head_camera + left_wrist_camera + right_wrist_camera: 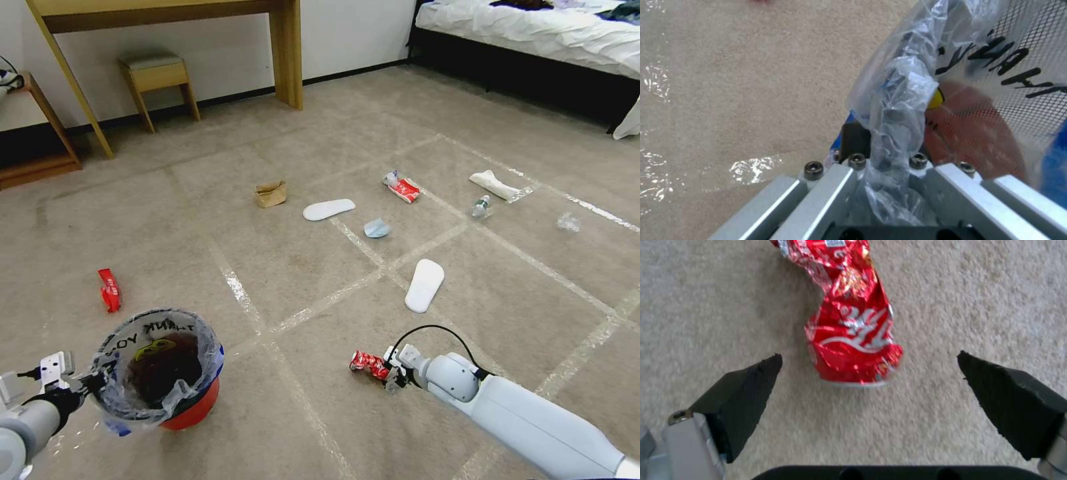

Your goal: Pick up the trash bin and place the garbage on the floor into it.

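My left gripper [90,385] is shut on the left rim of the trash bin [193,408], a red bin lined with a clear lettered bag, at the lower left. In the left wrist view the gripper [887,160] pinches the bunched bag and rim of the bin [978,133]. My right gripper [393,379] is low over the floor [300,267], right beside a crumpled red can [369,363]. In the right wrist view the gripper [869,361] is open, and the can [851,333] lies on the carpet between and just beyond its black fingertips [751,380].
More garbage lies ahead: a red wrapper [109,289], brown paper bag [271,194], two white slippers [328,209] [425,285], blue mask [377,228], another red wrapper [403,189], bottle [480,206], clear wrap [568,222]. A wooden desk [287,53], stool [157,77] and bed [533,33] border the carpet.
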Tool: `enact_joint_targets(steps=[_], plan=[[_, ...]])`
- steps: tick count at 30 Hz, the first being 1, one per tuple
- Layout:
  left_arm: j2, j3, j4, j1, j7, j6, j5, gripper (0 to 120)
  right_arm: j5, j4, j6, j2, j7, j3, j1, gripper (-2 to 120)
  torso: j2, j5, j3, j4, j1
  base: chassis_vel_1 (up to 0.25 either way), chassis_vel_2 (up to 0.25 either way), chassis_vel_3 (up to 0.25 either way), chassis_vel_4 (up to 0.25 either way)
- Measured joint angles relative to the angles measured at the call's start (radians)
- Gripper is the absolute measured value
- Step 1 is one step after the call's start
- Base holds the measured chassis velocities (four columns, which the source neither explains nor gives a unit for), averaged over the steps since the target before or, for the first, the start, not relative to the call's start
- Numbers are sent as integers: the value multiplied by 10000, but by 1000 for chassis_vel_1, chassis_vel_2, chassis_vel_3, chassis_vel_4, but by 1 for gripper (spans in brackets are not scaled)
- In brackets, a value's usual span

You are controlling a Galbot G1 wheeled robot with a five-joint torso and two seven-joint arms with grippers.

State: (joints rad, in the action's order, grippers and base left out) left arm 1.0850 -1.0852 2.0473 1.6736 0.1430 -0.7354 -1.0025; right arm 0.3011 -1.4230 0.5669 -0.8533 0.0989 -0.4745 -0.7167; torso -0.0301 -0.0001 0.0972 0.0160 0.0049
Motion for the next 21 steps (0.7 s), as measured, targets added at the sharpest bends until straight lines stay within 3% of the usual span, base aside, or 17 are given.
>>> enact_joint_targets(steps=[15,19,21], plan=[[-36,-137,-174,2,-118,0,-45,1,37,932,-923,-688,-547,-338,145,99,-1,0,0,0,-1,0,0,0,0],[-20,-83,-236,-53,-131,0,-39,1,2,1127,-1102,-763,-591,-383,193,85,0,0,0,0,-1,0,0,0,0],[-18,-77,-239,-59,-133,0,-40,1,-7,1149,-1117,-771,-595,-388,196,83,0,0,0,0,-1,0,0,0,0]])
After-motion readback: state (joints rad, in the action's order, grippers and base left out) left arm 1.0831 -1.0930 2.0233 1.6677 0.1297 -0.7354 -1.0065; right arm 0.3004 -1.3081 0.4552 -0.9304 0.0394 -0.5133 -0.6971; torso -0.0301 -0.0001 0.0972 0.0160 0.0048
